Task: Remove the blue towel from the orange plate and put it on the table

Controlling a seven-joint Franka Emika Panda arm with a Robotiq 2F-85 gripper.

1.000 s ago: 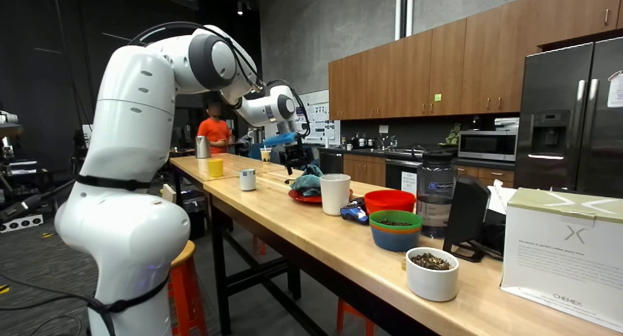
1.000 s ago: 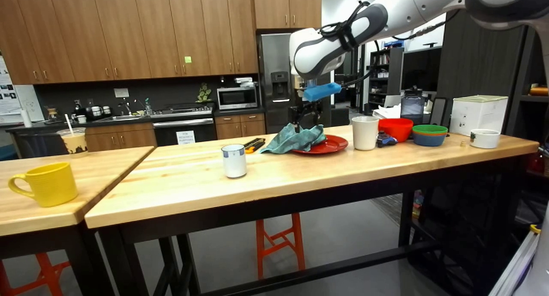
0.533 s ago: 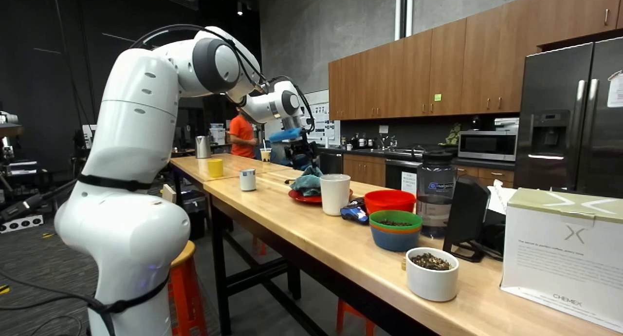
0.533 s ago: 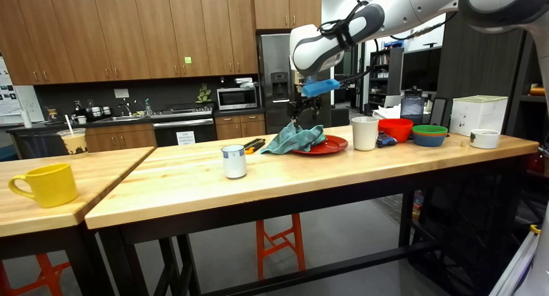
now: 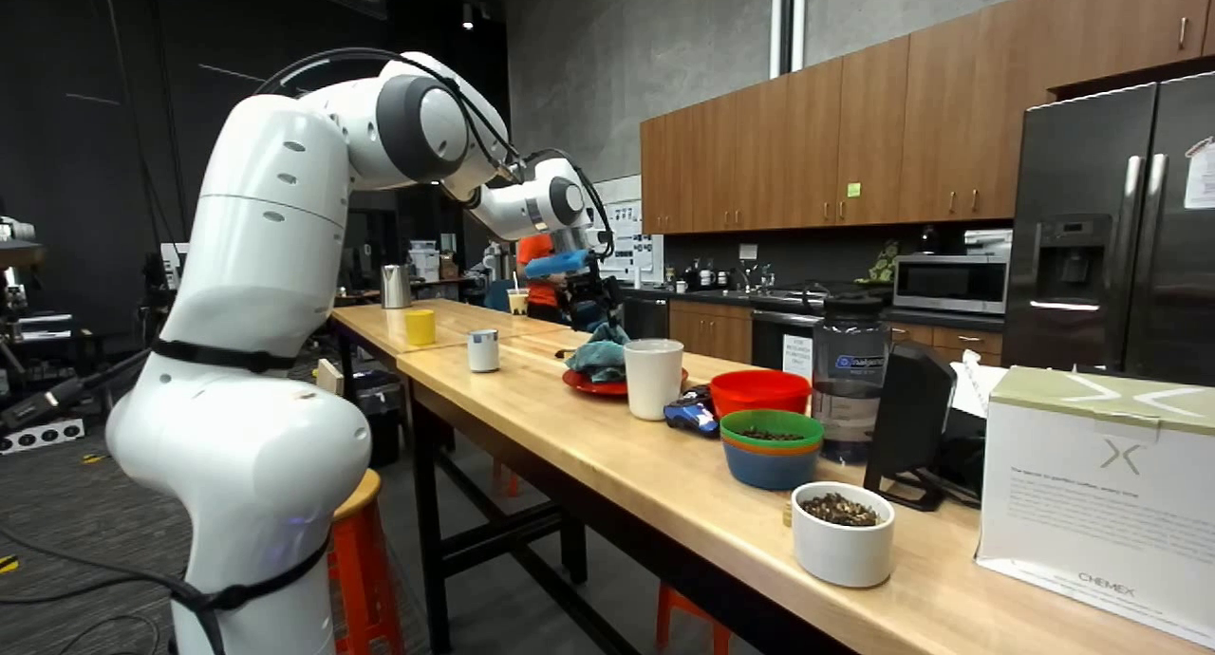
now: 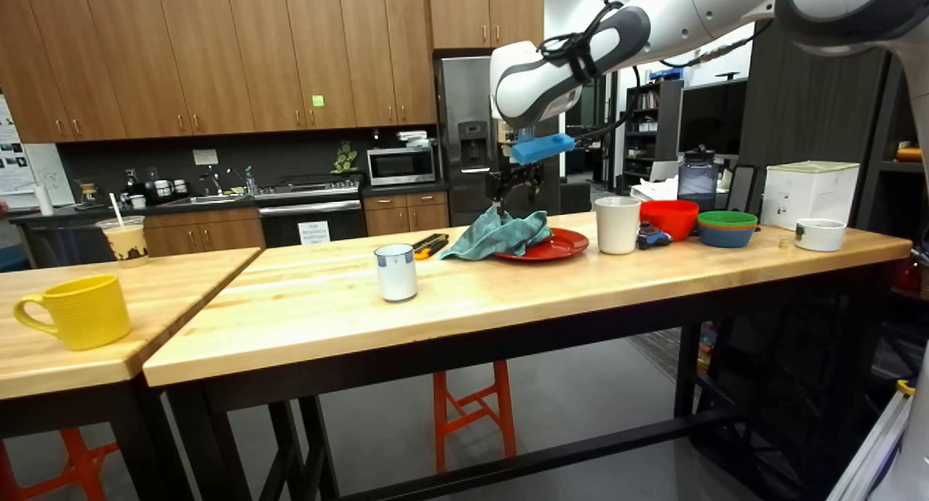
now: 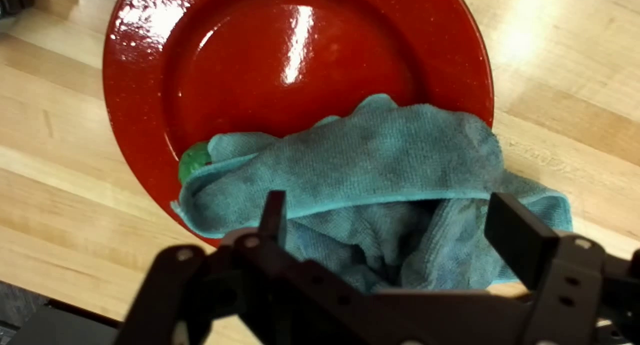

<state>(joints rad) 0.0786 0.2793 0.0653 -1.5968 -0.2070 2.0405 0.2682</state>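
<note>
The blue-green towel (image 7: 350, 160) lies crumpled, partly on the red plate (image 7: 295, 40) and partly over its edge onto the table. In both exterior views the towel (image 5: 598, 356) (image 6: 501, 236) covers one side of the plate (image 5: 588, 385) (image 6: 565, 245). My gripper (image 7: 389, 210) is open, its fingers spread wide over the towel's folds with towel visible between them. In an exterior view the gripper (image 6: 517, 200) is just above the towel's raised peak; whether a fingertip touches it I cannot tell. A green object (image 7: 194, 160) peeks out from under the towel on the plate.
A tall white cup (image 6: 618, 225) stands beside the plate, then a red bowl (image 6: 669, 218) and stacked bowls (image 6: 727, 229). A white-blue mug (image 6: 396, 272) and an orange-black tool (image 6: 431, 246) are on the towel's other side. Wooden table (image 6: 326, 305) surrounds them.
Over the first half second my gripper rose slightly and shifted a little over the towel; since then it is still. The towel and plate have not moved. A person in the background walked across.
</note>
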